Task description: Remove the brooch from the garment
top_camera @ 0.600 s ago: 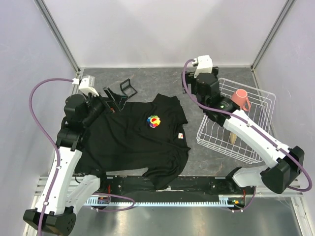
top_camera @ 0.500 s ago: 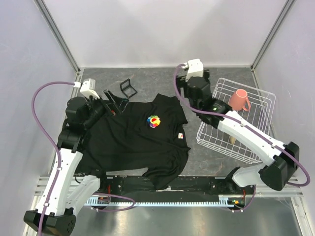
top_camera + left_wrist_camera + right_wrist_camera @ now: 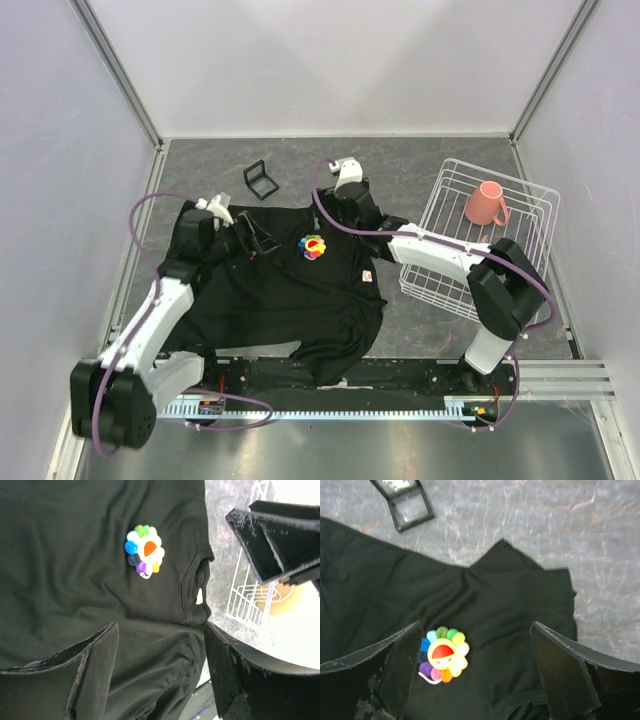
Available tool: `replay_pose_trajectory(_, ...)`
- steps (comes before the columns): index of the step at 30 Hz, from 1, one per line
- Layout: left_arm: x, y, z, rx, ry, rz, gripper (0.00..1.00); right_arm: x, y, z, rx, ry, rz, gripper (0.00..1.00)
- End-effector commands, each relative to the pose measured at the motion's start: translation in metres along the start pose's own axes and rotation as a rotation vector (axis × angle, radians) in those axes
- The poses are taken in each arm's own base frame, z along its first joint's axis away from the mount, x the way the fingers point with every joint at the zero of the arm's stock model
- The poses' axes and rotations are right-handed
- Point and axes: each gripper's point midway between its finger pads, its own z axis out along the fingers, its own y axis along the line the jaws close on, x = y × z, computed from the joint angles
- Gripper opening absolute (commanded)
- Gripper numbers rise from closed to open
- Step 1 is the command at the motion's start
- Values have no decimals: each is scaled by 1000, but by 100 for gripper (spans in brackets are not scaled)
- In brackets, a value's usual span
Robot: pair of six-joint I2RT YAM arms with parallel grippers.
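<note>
Well, round brooch (image 3: 314,246) flat, face up on black garment (image 3: 270,290) — left gripper (image 3: 161,627) wide open near it, right gripper (image 3: 476,627) wide open just beside it, both empty.

We see a grey mottled table (image 3: 420,160). The garment (image 3: 270,290), a black T-shirt, lies spread and wrinkled over the left and middle of it, near edge reaching the table's front. A small black frame (image 3: 261,180) lies on the bare surface beyond the shirt's far edge, apart from it. A white wire basket (image 3: 530,190) sits on the right side, just beside the shirt; we cannot tell if they touch.
</note>
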Motion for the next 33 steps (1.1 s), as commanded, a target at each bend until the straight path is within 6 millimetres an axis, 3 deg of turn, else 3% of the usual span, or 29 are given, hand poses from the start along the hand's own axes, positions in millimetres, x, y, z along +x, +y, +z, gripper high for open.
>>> replay_pose_trajectory(1,-9,-19,32,111,82,-33,70,2,14,0,-99,-98,148,93)
replay_pose_trajectory(4,-5,-6,61,68,137,-62,58,28,9,4,-98,-76,176,78)
replay_pose_trajectory(6,-7,-10,77,71,146,-59,49,39,8,7,-127,-48,209,61)
replay_pose_trajectory(7,-7,-9,83,63,153,-59,46,46,9,8,-139,-35,240,58)
replay_pose_trajectory(14,2,-21,135,15,194,7,40,64,18,12,-194,35,385,51)
replay_pose_trajectory(18,7,3,160,-67,210,2,33,82,18,11,-198,85,403,50)
replay_pose_trajectory(22,4,13,170,-103,192,2,29,99,17,10,-197,115,414,50)
replay_pose_trajectory(33,22,30,183,-123,219,-45,25,111,19,17,-190,159,393,47)
